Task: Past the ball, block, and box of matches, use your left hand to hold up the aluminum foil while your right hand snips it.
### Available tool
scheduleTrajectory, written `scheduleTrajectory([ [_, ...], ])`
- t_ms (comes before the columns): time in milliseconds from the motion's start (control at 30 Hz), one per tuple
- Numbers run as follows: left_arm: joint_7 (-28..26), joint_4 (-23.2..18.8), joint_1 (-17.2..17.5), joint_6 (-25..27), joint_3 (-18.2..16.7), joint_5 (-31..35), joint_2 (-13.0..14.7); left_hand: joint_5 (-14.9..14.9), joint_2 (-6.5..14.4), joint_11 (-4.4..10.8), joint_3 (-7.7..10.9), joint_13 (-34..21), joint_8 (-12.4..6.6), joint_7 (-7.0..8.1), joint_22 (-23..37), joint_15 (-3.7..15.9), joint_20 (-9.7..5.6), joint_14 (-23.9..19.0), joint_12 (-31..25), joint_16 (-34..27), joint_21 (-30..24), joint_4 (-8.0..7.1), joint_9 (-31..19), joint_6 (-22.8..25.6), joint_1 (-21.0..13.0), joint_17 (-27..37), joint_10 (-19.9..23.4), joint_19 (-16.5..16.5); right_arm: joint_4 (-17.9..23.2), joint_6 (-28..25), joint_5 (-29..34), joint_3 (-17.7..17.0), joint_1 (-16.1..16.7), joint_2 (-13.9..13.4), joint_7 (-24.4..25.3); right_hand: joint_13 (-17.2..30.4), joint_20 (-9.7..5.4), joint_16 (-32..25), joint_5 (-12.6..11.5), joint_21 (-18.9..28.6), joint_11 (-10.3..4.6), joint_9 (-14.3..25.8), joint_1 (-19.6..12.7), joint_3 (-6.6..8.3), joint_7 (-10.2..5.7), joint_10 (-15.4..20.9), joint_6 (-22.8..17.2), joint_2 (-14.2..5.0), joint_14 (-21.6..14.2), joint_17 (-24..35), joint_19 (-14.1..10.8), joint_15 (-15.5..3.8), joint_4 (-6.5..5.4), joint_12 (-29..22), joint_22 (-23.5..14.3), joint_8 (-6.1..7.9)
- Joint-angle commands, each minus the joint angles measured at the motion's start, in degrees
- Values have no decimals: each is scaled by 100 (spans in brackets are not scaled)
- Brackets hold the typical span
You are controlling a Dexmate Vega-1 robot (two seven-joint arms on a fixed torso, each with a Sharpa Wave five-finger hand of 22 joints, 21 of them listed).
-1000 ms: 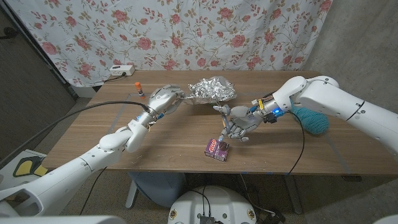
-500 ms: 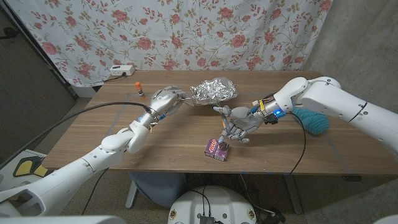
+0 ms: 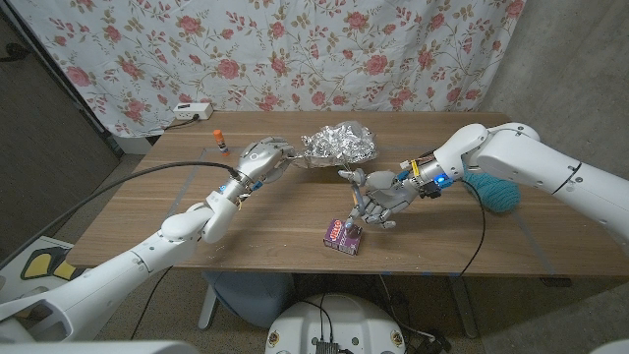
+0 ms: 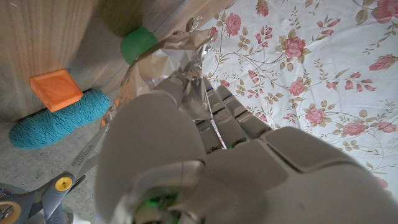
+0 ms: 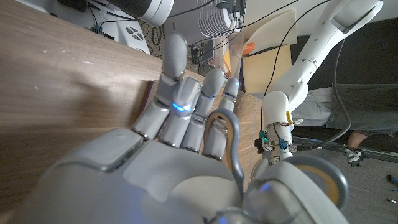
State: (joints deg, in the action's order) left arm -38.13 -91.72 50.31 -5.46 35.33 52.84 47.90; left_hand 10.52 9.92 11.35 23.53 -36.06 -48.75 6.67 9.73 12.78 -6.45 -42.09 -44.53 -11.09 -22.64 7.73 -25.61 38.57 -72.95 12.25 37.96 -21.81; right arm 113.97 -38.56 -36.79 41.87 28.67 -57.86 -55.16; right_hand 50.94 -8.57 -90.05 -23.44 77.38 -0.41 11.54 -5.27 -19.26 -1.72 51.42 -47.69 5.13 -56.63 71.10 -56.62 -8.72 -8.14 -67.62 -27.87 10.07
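Fingers [image 3: 278, 149] of my left hand [image 3: 261, 157] pinch the edge of the aluminum foil [image 3: 340, 142], and compared with a second ago the crumpled sheet stays at about the same height over the far side of the tabletop [image 3: 285, 221], so I judge the holding-up part is done. My right hand [image 3: 378, 197] grips the scissors [image 4: 65, 183]; it has moved only slightly and remains below and to the right of the foil, with the blades reaching its edge, but the snip is not yet made. Nearer to me lies the box of matches [image 3: 343, 234]. In the left wrist view I see the orange block [image 4: 55, 88], the green ball [image 4: 138, 43] and some teal yarn [image 4: 56, 120].
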Motion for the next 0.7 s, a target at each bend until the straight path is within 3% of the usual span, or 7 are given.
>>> scheduleTrajectory([
  [33, 42, -74, 68, 66, -26, -12, 36, 10, 27, 13, -10, -17, -42, 11, 29, 74, 13, -65, -29, -11, 6, 6, -7, 11, -22, 7, 21, -58, -111, 39, -62, -35, -26, -22, -124, -23, -171, 10, -9, -10, 60, -12, 31, -62, 1339, -8, 1604, 123, 54, 12, 34, -282, -4, 30, 44, -36],
  [300, 25, -35, 73, 54, -20, -30, 13, 11, 27, 15, -15, -8, -64, 24, 30, 75, 11, -76, -49, -12, 26, 11, -3, 13, -23, 7, 17, -67, -314, -75, -58, 120, -174, 84, -410, -93, -153, 34, -55, -98, 201, -73, 122, -39, 1362, -184, 2448, 196, 166, 3, 78, -256, -24, 110, 224, -50],
  [333, 21, -14, 63, 40, -9, -31, 3, 11, 28, 16, -15, -5, -70, 21, 30, 75, 12, -79, -51, -13, 29, 11, -5, 18, -23, 7, 15, -68, -363, -106, -90, 139, -193, 112, -463, -140, -152, 42, -72, -89, 200, -83, 133, -29, 1366, -204, 2706, 188, 187, 0, 83, -252, -27, 138, 231, -49],
  [700, 56, 59, 17, 50, 40, -52, -56, 12, 34, 17, -18, 4, -87, 47, 32, 75, 12, -94, -80, -14, 52, 12, 13, 9, -24, 7, 10, -94, -485, -92, -122, 211, -237, 187, -631, -188, -131, 55, -104, -93, 228, -85, 185, -19, 1376, -222, 2946, 156, 237, -5, 99, -253, -45, 142, 285, 14],
])
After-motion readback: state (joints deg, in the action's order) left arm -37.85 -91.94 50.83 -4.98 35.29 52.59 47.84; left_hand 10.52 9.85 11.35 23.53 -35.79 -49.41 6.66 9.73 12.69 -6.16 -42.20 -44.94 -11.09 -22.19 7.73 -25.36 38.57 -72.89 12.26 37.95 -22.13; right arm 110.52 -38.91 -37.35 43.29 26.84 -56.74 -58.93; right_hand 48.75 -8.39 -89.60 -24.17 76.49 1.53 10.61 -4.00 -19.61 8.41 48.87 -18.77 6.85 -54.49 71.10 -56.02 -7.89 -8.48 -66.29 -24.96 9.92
